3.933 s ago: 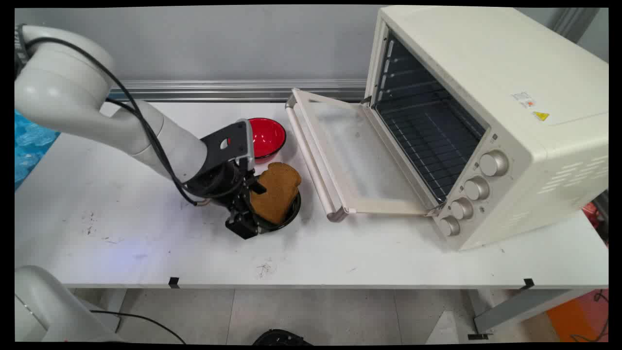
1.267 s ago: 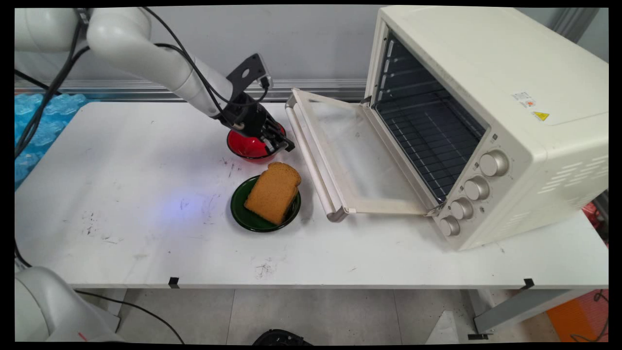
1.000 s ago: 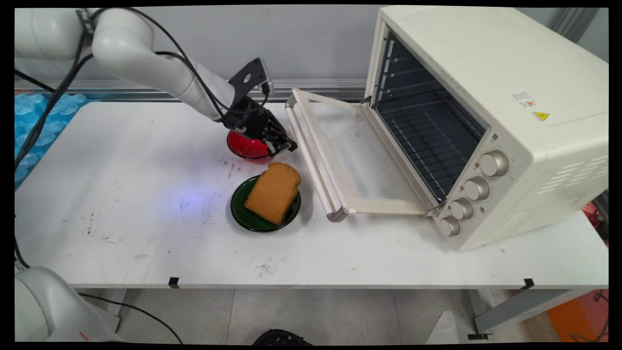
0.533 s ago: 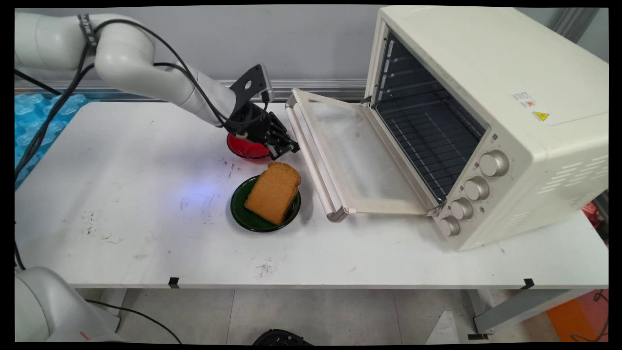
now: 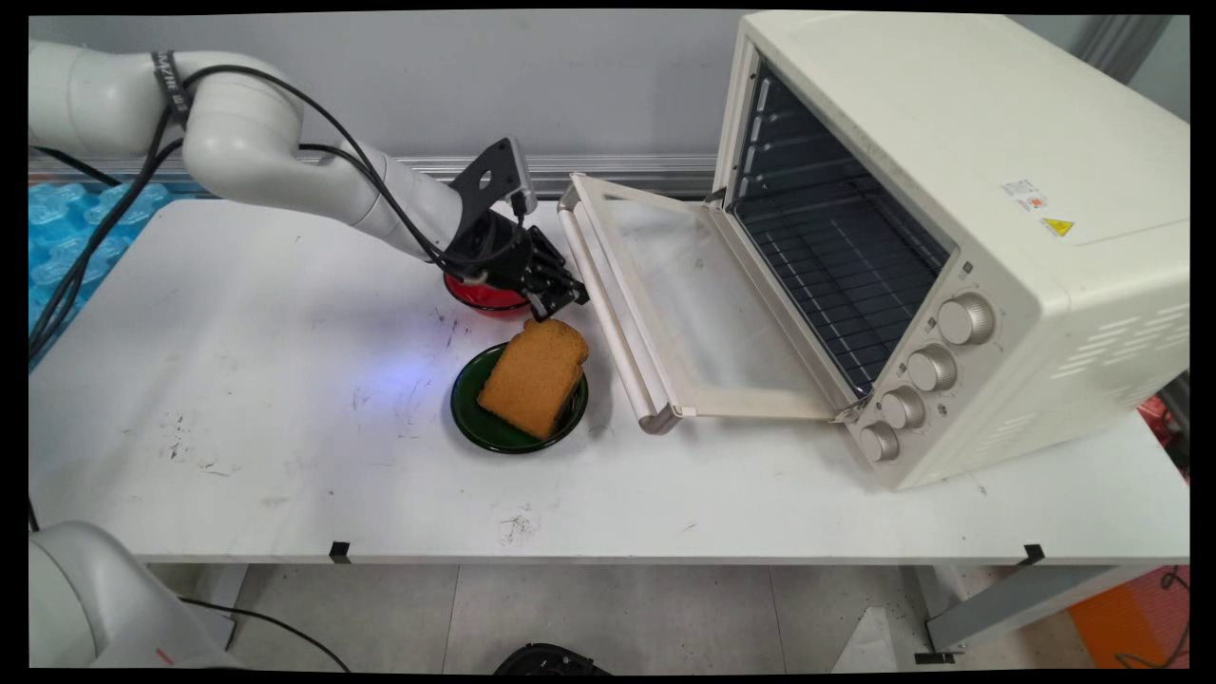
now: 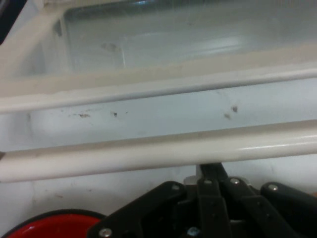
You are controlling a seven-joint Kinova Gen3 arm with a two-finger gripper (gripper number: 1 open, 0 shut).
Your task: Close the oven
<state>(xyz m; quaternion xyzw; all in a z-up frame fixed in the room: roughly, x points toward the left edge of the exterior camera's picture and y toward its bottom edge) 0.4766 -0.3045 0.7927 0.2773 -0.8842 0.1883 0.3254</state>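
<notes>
Toast (image 5: 533, 374) on plate (image 5: 475, 423) beside oven door (image 5: 682, 302)

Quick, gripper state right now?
Gripper: shut, holding nothing, beside the oven door handle, above the red bowl.

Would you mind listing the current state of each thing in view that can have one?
Oven door: fully open, lying flat.
Oven: cavity empty, only wire racks inside.
Door handle: free, just ahead of the gripper.
Gripper: low over the table between bowl and handle, holding nothing; fingers look together.
Red bowl: upright, mostly hidden by the gripper.
Green plate: on the table, carrying the toast.
Toast: lying on the plate.
</notes>
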